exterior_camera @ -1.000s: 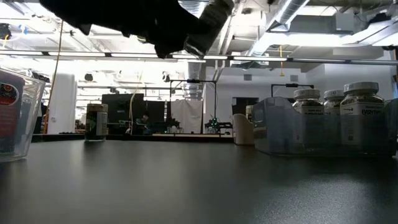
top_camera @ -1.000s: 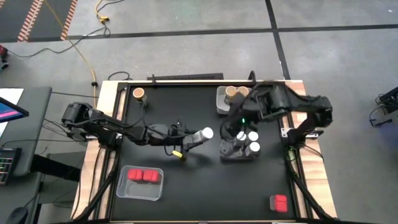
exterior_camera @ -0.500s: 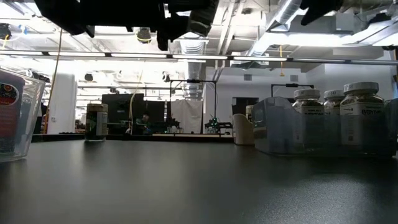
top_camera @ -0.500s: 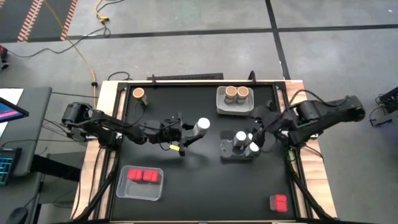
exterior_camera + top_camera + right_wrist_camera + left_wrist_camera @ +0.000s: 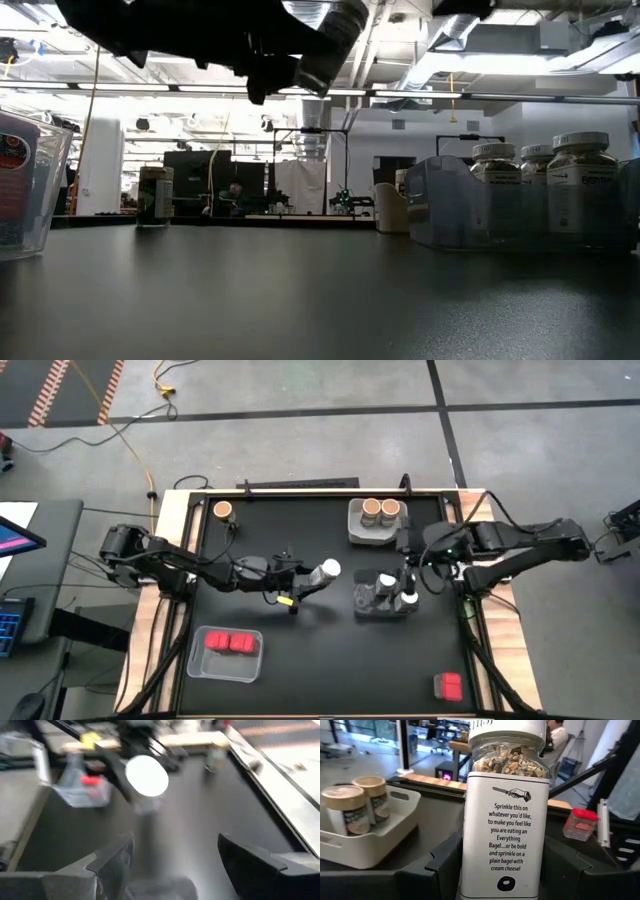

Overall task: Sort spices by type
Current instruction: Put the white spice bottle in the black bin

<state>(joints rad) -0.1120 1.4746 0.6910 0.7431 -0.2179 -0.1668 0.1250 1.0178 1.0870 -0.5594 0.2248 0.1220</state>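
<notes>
Gripping a white-lidded clear glass seasoning jar (image 5: 505, 810) above the black bench (image 5: 300, 650), the left end effector (image 5: 305, 573) could drop it; the right end effector (image 5: 172, 865) gapes empty.

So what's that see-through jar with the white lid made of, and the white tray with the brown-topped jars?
The clear white-lidded jar in the left gripper looks like glass or clear plastic: the seeds show through, under a matte paper label. The white tray looks like smooth moulded plastic, with rounded corners and a cut-out handle. The brown-topped jars seem cork-lidded; I can't be sure.
</notes>
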